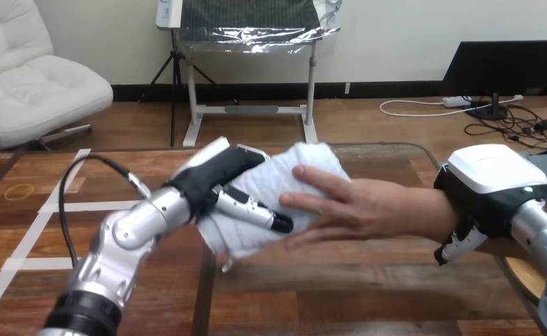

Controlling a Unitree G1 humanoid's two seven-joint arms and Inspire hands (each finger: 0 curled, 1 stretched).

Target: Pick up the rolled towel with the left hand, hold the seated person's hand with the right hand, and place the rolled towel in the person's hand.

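Left hand [211, 178] over table [341, 294], mid-scene; fingers [253, 208] curled round towel [306, 164].
Towel's long axis runs near-left to far-right, its right side touching person's hand [358, 206].
Right hand [491, 185] clasps person's wrist [424, 210].
Judgement: left hand nearer; handover needs only short push right.

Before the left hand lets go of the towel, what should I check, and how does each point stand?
1. Left hand gripping the rolled towel: ok.
2. Right hand curled round the person's wrist: ok.
3. Towel touching the person's hand: ok.
4. Person's fingers closed round the towel: not ok, they lie nearly straight.
5. Towel seated against the palm: cannot tell, hidden.
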